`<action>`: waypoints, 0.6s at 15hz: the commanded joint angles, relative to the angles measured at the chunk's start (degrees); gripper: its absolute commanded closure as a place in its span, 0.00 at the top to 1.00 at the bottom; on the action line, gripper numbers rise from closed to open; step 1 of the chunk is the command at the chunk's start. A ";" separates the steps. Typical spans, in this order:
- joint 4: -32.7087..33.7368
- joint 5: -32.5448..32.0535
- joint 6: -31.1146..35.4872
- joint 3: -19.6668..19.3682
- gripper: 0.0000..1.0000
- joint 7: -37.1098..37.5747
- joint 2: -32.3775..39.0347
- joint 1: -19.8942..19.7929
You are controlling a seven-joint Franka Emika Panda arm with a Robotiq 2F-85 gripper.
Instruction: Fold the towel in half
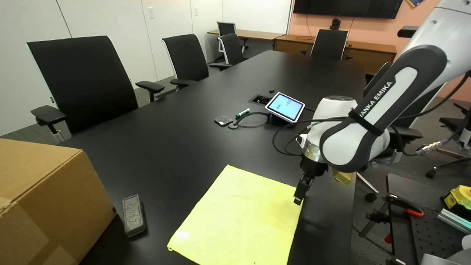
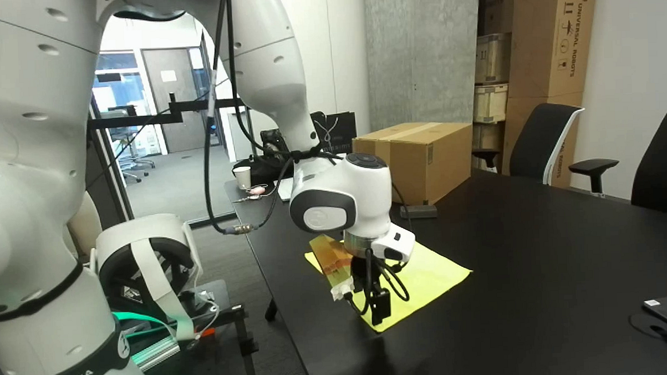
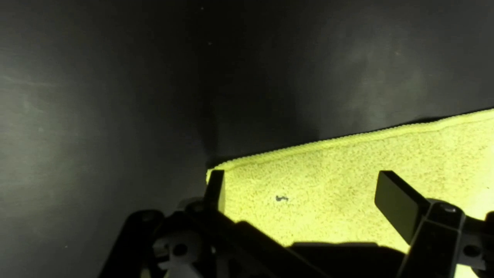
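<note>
The pale-yellow towel (image 1: pixel 239 217) lies flat and spread out on the black table, and it also shows in an exterior view (image 2: pixel 433 270). In the wrist view one corner of the towel (image 3: pixel 328 200) and its stitched edge show, with a small dark mark near the corner. My gripper (image 1: pixel 298 198) is over this corner and points down in both exterior views (image 2: pixel 379 311). In the wrist view the gripper (image 3: pixel 301 181) is wide open, with one finger at the corner and the other over the cloth. Nothing is held. I cannot tell whether the fingertips touch the cloth.
A cardboard box (image 1: pixel 55 206) and a dark grey eraser (image 1: pixel 134 215) stand on the table beyond the towel's far side. A tablet on a stand (image 1: pixel 285 106), a green marker (image 1: pixel 243 113), a small black device (image 1: pixel 223 120) and cables lie farther along the table.
</note>
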 commanded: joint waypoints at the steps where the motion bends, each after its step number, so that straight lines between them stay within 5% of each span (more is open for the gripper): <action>1: 3.41 -7.20 -0.77 2.05 1.00 2.69 3.81 -4.84; 9: 7.12 -14.24 -1.87 3.59 1.00 5.74 6.96 -7.71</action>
